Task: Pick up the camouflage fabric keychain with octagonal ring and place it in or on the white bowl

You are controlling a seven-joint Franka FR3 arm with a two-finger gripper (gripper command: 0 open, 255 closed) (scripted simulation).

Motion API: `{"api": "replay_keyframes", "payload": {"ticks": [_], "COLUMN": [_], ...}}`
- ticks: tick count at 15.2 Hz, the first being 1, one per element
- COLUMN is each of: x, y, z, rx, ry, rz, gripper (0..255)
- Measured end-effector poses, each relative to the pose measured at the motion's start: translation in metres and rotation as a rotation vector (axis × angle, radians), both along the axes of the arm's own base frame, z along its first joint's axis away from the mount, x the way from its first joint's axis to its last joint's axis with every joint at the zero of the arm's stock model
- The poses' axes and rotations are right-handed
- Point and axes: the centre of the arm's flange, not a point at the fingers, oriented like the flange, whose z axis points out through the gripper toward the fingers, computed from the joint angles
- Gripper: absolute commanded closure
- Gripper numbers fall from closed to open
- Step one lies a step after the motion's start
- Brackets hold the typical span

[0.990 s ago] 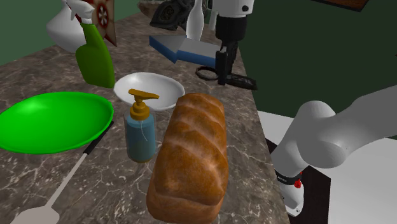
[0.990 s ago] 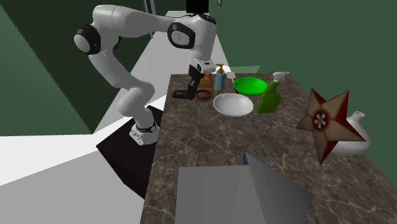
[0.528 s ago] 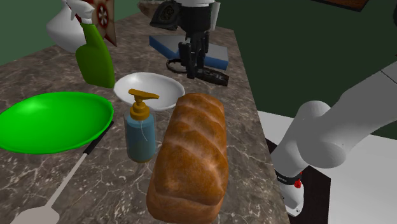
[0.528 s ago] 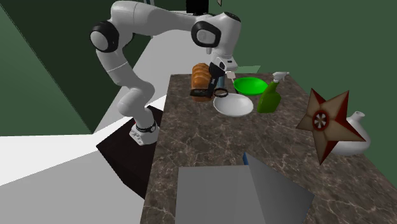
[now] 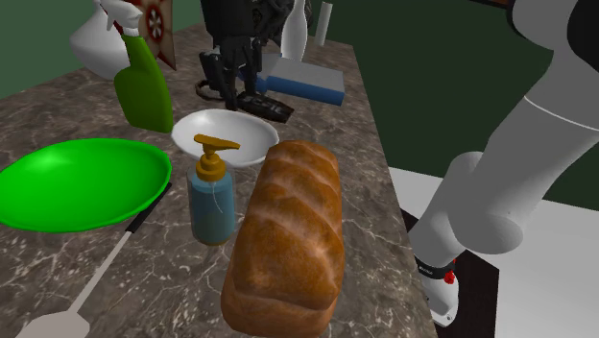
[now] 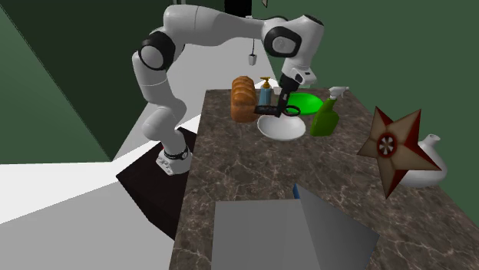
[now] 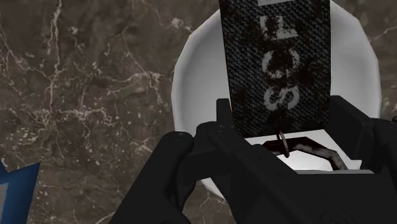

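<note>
The keychain (image 5: 266, 105) is a dark mottled fabric strap with pale letters and a dark ring (image 5: 205, 89). My gripper (image 5: 227, 79) is shut on it at the ring end and holds it in the air, strap roughly level. The white bowl (image 5: 217, 137) sits on the marble counter just below and in front of it. In the second exterior view the gripper (image 6: 285, 103) holds the keychain (image 6: 268, 111) above the bowl (image 6: 281, 129). In the wrist view the strap (image 7: 277, 60) lies over the bowl (image 7: 198, 83) beyond the gripper (image 7: 280, 119).
A bread loaf (image 5: 288, 230) and a blue soap dispenser (image 5: 211, 192) stand in front of the bowl. A green dish (image 5: 82, 181), a green spray bottle (image 5: 144, 86), a star ornament (image 6: 391, 146), a blue box (image 5: 302, 79) and a long-handled utensil (image 5: 91, 278) share the counter.
The gripper has lifted the keychain off the counter near the counter's right edge and carried it to the shoulder view's left, so it now hangs over the white bowl.
</note>
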Motion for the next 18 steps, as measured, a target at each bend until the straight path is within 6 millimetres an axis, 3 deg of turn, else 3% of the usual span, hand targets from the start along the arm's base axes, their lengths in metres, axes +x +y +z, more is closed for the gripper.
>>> {"api": "replay_keyframes", "payload": {"ticks": [1, 3, 14, 18], "x": [0.013, 0.02, 0.021, 0.022], "y": [0.007, 0.015, 0.017, 0.017], "z": [-0.001, -0.006, -0.064, -0.07], "rx": [0.0, 0.0, 0.001, 0.001], "ry": [0.0, 0.001, 0.001, 0.001], "rz": [0.0, -0.001, -0.001, -0.001], "gripper": [255, 255, 255, 255]}}
